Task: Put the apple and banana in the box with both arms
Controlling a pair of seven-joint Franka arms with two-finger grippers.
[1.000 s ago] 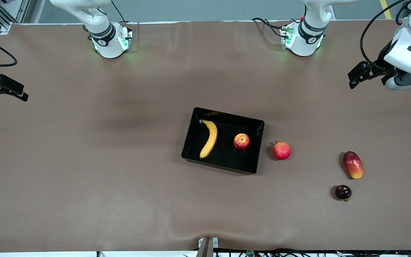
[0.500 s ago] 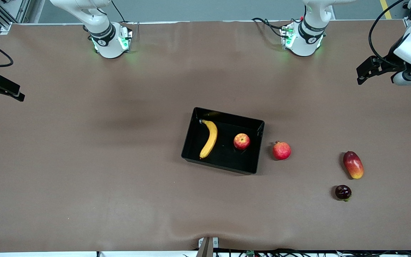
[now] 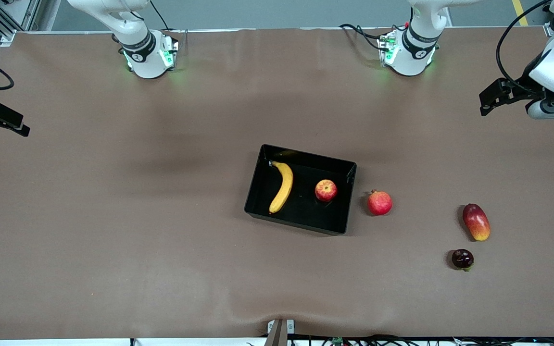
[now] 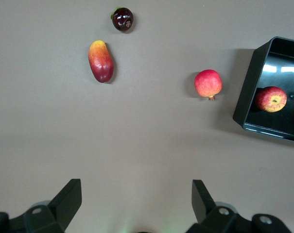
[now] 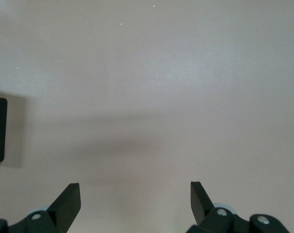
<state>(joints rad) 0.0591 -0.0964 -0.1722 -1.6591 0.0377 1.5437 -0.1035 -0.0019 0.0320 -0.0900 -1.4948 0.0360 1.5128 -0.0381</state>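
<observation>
Both arms pulled back; right gripper (image 3: pixel 15 127) half cut off

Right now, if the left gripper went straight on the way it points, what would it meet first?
Probably only bare table. The open left gripper hangs over the left arm's end of the table; its line passes between the mango and the pomegranate, though depth is unclear.

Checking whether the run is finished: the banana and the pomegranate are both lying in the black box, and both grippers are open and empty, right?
Not quite. In the front view the fruit beside the banana in the box is the apple; the pomegranate sits on the table outside it, toward the left arm's end. The rest holds: left gripper and right gripper are open and empty.
</observation>
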